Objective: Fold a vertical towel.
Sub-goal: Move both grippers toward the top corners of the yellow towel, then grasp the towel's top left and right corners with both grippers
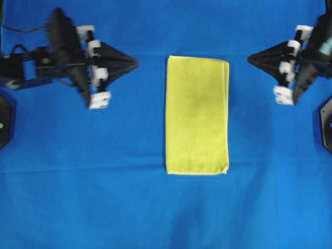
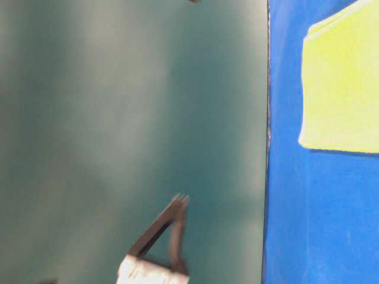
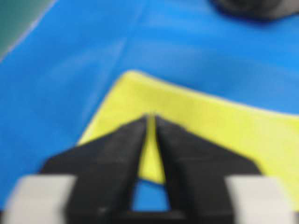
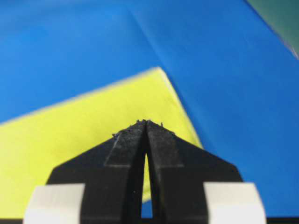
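I see the towel (image 1: 197, 115) lying flat between my grippers, apart from both; left gripper (image 1: 136, 63) pinched together, right gripper (image 1: 250, 59) pinched together too, both empty.

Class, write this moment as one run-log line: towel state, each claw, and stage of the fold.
towel: flat on blue sheet, untouched | left claw: shut, beside towel | right claw: shut, beside towel | stage: no grasp yet

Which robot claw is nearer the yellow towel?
The right gripper: only a narrow strip of blue sheet separates it from the towel. The left gripper sits slightly farther.
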